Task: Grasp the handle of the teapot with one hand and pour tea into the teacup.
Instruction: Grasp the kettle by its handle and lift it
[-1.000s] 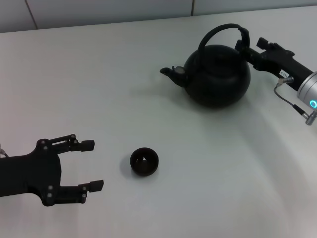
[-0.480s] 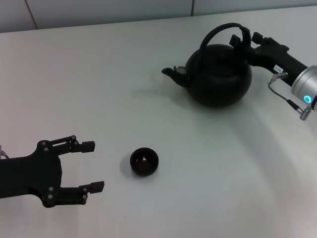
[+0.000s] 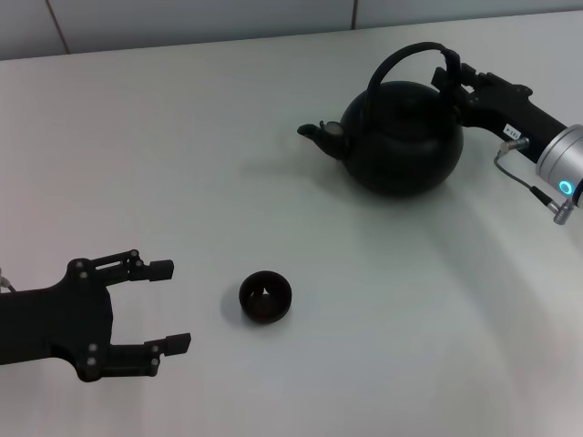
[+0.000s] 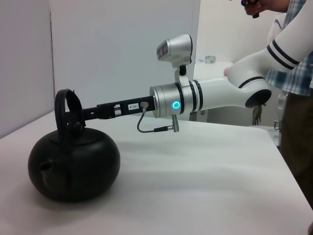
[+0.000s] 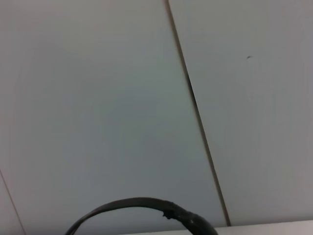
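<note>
We see our right gripper (image 3: 453, 79) at the thick black arched handle (image 3: 405, 56) of the round matte black teapot (image 3: 399, 137), which sits on the white worktop (image 3: 273, 182). Our left gripper (image 3: 168, 305) hangs spread wide, just beside the small black teacup (image 3: 265, 297).

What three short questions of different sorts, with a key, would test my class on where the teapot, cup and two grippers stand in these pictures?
1. True or false: the teacup stands between the teapot and the right gripper.
2. Which gripper is at the handle? A) left B) right C) neither
3. Fill in: the left gripper waits beside the cup with its fingers ____.

Key
1. False. The cup stands apart on the table, near the left gripper.
2. B. Whether it has closed on the handle cannot be told.
3. Open.
</note>
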Controlling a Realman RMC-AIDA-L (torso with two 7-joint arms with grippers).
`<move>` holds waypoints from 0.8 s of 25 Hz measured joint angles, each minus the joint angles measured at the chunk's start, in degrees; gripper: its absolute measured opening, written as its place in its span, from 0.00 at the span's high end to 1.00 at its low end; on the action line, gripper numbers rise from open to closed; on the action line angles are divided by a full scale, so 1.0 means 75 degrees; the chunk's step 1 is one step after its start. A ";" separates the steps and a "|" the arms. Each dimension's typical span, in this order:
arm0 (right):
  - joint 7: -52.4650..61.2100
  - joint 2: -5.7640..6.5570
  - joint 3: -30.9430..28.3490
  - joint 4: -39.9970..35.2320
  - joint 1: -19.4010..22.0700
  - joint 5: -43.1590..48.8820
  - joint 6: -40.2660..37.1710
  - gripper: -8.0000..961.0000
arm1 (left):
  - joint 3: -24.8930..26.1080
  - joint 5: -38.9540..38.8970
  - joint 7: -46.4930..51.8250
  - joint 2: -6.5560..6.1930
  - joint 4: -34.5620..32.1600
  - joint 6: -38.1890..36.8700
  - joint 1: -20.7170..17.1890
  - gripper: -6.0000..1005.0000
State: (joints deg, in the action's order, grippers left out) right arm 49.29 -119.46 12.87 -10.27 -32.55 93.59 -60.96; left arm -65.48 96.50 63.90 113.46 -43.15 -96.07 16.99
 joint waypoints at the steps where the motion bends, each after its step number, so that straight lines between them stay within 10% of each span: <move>1: -0.0001 0.0000 -0.0006 0.0000 0.0008 0.0000 0.0010 0.47 | 0.0000 0.0000 0.0061 -0.0007 -0.0008 -0.0003 0.0005 0.17; 10: -0.0027 0.0009 -0.0016 -0.0022 0.0017 -0.0006 0.0019 0.80 | 0.0000 0.0000 0.0114 -0.0012 -0.0021 0.0006 0.0023 0.17; 20: -0.0138 0.0014 0.0013 -0.0056 0.0028 -0.0011 -0.0162 0.85 | 0.0000 -0.0001 0.0117 -0.0005 -0.0013 0.0022 0.0025 0.17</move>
State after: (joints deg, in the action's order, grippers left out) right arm 48.26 -119.35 12.97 -10.70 -32.34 93.51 -62.18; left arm -65.48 96.50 64.78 113.42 -43.25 -95.90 17.17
